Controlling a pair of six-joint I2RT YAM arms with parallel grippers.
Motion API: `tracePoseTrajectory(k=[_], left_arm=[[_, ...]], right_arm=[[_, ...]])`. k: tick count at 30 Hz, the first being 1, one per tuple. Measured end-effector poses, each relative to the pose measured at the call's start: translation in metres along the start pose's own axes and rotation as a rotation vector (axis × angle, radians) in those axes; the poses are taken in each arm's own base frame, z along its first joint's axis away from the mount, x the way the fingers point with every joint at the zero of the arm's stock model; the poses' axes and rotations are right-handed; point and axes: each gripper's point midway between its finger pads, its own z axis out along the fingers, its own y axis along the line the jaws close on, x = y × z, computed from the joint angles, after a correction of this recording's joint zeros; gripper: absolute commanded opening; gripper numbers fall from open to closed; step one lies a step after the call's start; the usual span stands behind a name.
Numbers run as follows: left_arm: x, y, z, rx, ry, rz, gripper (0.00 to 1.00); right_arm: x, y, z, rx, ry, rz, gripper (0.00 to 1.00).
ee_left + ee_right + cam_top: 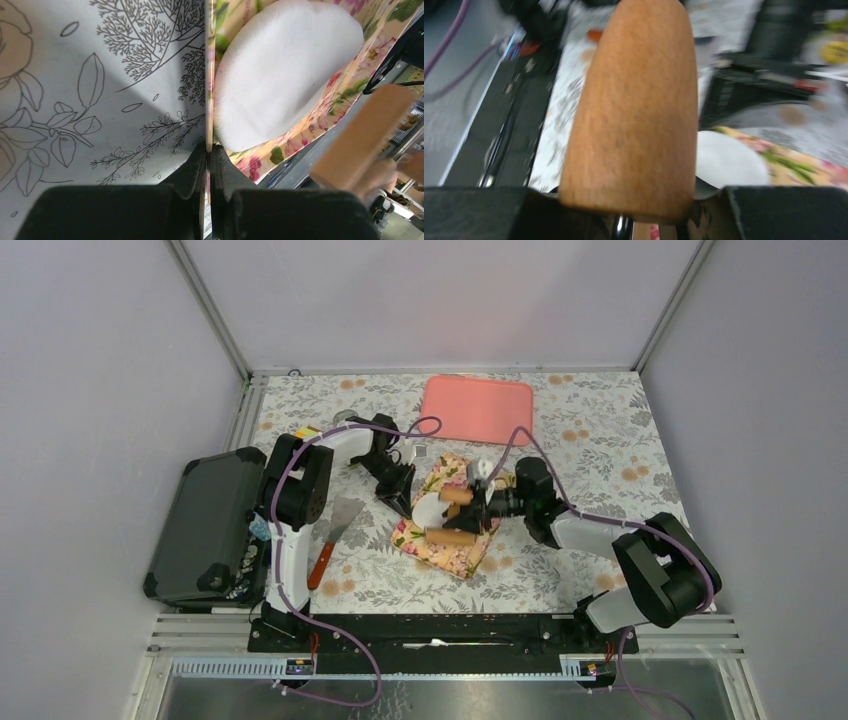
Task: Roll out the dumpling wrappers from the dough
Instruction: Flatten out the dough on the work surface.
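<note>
The dough (428, 510) is a flattened white oval lying on the left part of a floral mat (455, 555). My right gripper (472, 510) is shut on the middle of a brown wooden rolling pin (452, 537), which sits just right of the dough. In the right wrist view the pin (634, 105) fills the middle between my gripper (634, 202), with the dough (729, 160) to its right. My left gripper (209, 150) is shut on the mat's edge (210, 75), beside the dough (285, 75). No cut dumpling wrappers are in view.
A pink tray (475, 408) lies at the back of the table. A black case (205, 525) stands at the left edge. A scraper with a red handle (335, 530) lies between the left arm and the mat.
</note>
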Motion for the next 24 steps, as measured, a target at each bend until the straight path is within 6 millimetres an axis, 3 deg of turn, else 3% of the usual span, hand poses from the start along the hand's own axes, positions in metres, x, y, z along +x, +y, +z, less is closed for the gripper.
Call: tracePoseTrajectory(k=[5,9,15,18,24], left_arm=[[0.000,0.000,0.000,0.000,-0.003,-0.020,0.00],[0.000,0.000,0.000,-0.002,-0.007,-0.023,0.00],[0.000,0.000,0.000,-0.008,-0.016,-0.033,0.00],[0.000,0.000,0.000,-0.009,-0.017,-0.041,0.00],[0.000,0.001,-0.001,-0.018,-0.020,-0.047,0.00]], right_arm=[[-0.039,-0.062,-0.021,0.277,-0.168,0.216,0.00],[-0.036,-0.087,-0.023,0.396,-0.228,0.375,0.00],[0.002,-0.102,-0.020,0.473,-0.185,0.489,0.00],[0.024,-0.097,-0.015,0.468,-0.144,0.540,0.00],[0.028,-0.081,-0.001,0.415,-0.116,0.503,0.00]])
